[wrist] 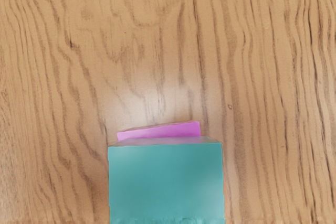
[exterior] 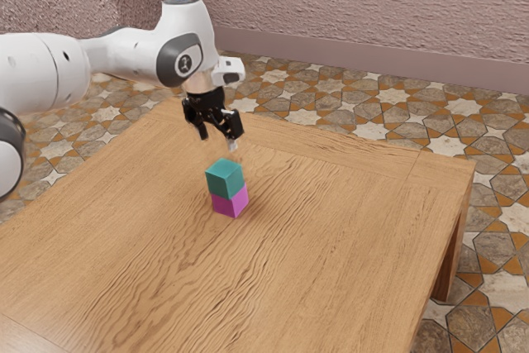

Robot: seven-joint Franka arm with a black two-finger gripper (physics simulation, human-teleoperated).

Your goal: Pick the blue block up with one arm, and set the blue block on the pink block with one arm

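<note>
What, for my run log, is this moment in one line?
teal-blue block: stacked on pink block | gripper: open, above stack, not touching

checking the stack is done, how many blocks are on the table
2: the blue block sits on top of the pink block, one stack just under the hand. No others seem hidden.

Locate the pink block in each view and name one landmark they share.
Exterior view: pink block on the table, directly beneath the blue block.
Wrist view: pink block is a thin strip peeking from under the blue block.
Shared landmark: the blue block stacked on it.
</note>
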